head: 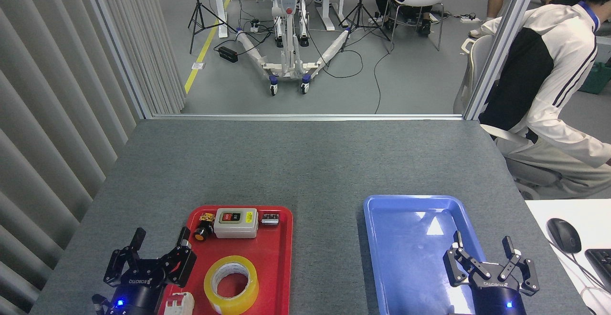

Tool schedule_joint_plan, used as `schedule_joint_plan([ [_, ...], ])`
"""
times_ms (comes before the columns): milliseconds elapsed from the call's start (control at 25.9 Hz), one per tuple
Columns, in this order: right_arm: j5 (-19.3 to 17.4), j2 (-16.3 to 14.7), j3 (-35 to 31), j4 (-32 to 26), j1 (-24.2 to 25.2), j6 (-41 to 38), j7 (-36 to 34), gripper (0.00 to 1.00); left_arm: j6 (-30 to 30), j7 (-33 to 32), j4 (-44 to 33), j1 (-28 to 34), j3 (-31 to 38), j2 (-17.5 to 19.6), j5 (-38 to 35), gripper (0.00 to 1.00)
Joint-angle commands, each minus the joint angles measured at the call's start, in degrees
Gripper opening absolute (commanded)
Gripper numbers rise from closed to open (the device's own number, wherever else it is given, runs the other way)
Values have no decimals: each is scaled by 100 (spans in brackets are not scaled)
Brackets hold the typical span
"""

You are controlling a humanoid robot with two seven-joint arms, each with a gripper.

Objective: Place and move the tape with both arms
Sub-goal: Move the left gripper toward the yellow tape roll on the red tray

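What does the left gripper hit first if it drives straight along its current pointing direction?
Probably nothing soon. The left gripper, open, points up-image, away from the robot, over the left rim of the red tray. The tape lies to its right, off that line. Beyond is bare grey table, though depth is unclear.

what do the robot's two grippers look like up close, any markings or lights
Both the left gripper and the right gripper are black, with linked two-finger jaws on a round black base. Each has white ROBOTIQ lettering and a small blue light below it.
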Motion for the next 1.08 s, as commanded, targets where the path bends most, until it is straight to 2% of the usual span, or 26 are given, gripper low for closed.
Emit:
schedule_joint_plan([
  [0, -6, 9, -7, -9, 9, 8, -2, 99, 29, -2, 8, 0, 0, 8, -1, 100],
  [425, -6, -96, 55, -167, 9, -159, -10, 99, -24, 7, -115, 44, 79, -18, -27, 100],
  [503, -6, -105, 64, -158, 0, -212, -46, 99, -41, -195, -141, 53, 70, -18, -27, 100],
  [580, -6, -79, 90, -167, 9, -229, -125, 99, -41, -916, -158, 44, 70, -35, -18, 100],
  [619, -6, -79, 134, -167, 9, -229, -125, 99, -41, -1531, -176, 0, 79, -35, -18, 100],
  [735, -6, -79, 187, -158, 0, -247, -125, 100, -191, -3957, -325, -501, 70, 26, -9, 100],
  [812, -33, -79, 178, -150, 0, -291, -98, 100, -788, -5433, -299, -976, 35, 61, 8, 100],
  [851, -33, -79, 178, -150, 0, -326, -98, 100, -1192, -5951, -246, -1186, 26, 88, 35, 100],
  [928, -33, -105, 178, -167, -8, -422, -98, 100, -2027, -6505, -123, -1503, 26, 272, 52, 100],
  [1044, -41, -184, 169, -211, -17, -387, -116, 100, -2810, -6585, 290, -1819, 18, 351, 61, 100],
])
